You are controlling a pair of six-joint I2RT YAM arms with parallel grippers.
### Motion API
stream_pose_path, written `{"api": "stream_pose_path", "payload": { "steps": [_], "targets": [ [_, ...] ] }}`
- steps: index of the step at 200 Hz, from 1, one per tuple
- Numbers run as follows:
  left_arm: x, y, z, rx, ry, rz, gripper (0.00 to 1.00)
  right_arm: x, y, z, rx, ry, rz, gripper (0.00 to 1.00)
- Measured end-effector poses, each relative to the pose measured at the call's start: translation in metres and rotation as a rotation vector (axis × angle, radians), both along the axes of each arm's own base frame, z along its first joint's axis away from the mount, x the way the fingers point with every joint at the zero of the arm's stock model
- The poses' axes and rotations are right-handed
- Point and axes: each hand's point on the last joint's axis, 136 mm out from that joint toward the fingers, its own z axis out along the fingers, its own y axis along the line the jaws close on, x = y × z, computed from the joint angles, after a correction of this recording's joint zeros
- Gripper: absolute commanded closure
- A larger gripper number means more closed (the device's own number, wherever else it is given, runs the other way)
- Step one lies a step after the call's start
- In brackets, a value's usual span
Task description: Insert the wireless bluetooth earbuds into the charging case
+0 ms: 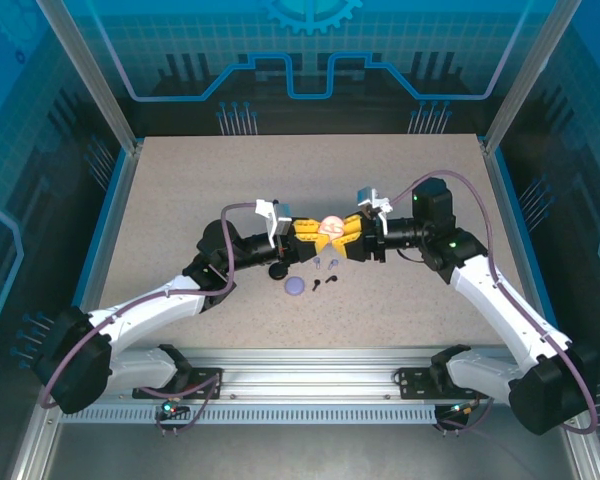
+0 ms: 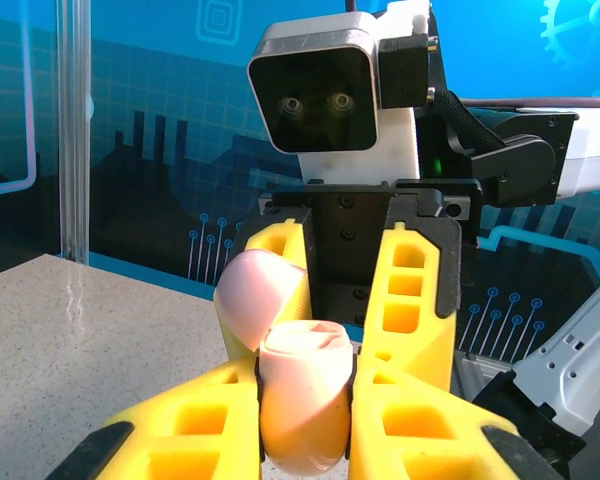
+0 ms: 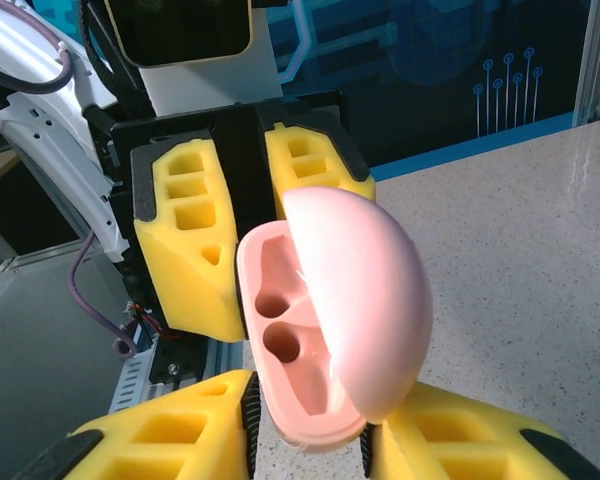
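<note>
Above the table's (image 1: 180,200) middle, we see the left gripper (image 2: 305,430) clamped on the open pink charging case (image 3: 330,300), with the right gripper's (image 3: 305,445) fingers (image 3: 180,440) hugging its base.

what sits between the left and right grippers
The open pink charging case, clamped by the left gripper, with the right gripper at its other side; clearest in the top view.

Speckled beige worktop (image 1: 180,200), bearing near its middle a lavender case (image 1: 294,286), lavender earbuds (image 1: 326,264) and black earbuds (image 1: 316,284), close together.
</note>
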Motion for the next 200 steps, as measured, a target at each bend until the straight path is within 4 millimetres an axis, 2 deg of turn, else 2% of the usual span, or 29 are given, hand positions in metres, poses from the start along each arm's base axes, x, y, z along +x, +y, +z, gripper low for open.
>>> {"api": "stream_pose_path", "payload": {
  "steps": [24,48,125,200],
  "targets": [
    [0.0,0.0,0.002,-0.005,-0.007,0.0,0.79,0.001,0.0,0.001,0.004,0.006,-0.003,0.76],
    [0.0,0.0,0.003,-0.009,-0.011,0.0,0.72,0.001,0.0,0.002,0.007,0.011,-0.005,0.8],
    [-0.001,0.0,0.003,-0.009,-0.012,0.0,0.63,-0.001,0.001,0.006,0.01,-0.009,-0.002,0.82],
    [0.0,-0.003,-0.004,0.004,0.003,-0.01,0.61,-0.001,0.001,0.012,-0.01,-0.024,-0.002,0.81]
  ]
}}
